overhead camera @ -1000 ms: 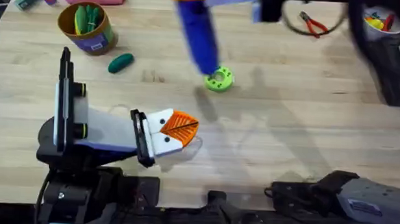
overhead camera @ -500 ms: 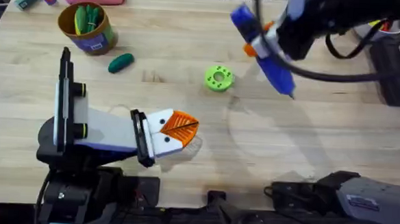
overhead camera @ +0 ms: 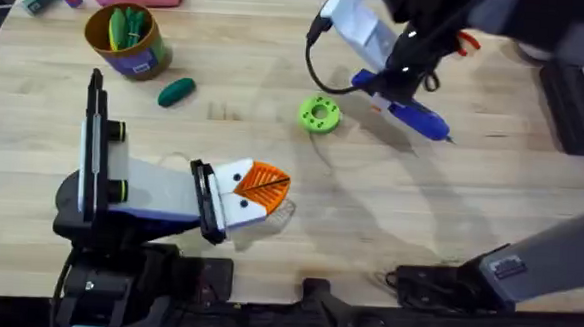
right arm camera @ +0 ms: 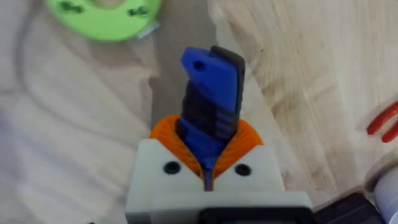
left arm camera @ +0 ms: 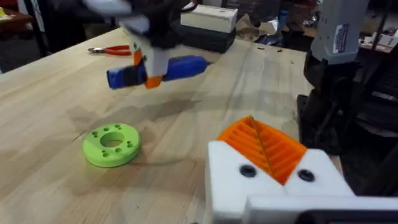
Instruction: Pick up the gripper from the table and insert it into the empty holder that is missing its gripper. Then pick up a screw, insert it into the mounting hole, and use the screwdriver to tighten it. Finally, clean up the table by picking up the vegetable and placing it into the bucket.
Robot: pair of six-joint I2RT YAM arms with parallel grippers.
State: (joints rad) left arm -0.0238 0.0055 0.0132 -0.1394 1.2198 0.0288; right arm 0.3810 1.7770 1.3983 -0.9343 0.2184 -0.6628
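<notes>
Swinging right and dropping low, the right gripper [overhead camera: 401, 84] has carried the screwdriver [overhead camera: 403, 109] away from the green disc [overhead camera: 321, 115] since a second ago, when the blue body stood almost upright over that disc. Now the tool lies nearly flat, just above the table [overhead camera: 369, 218], bit pointing toward the right edge. From the right wrist camera you can see the orange pads pinched tight on the blue barrel [right arm camera: 208, 106], so the grip is firm for now.

Over on the other side, the left gripper [overhead camera: 261, 187] rests by the near edge, its orange ribbed tips pressed together with nothing between them. It hasn't budged across these frames.

The vegetable [overhead camera: 176, 91] sits on the wood just beside the bucket [overhead camera: 128, 40], not yet inside, so the cleanup looks undone. Red pliers [overhead camera: 464, 40] lie at the far side, behind the right arm.

What could go wrong? My read is that the screwdriver is being set down. Letting go while it hangs above the surface could send a round barrel rolling, toward the disc or off to the side. The grip sits near the middle, but the long body could pivot in the pads. And the cable [overhead camera: 323, 55] trailing off the arm loops close to the disc, where it might snag.
</notes>
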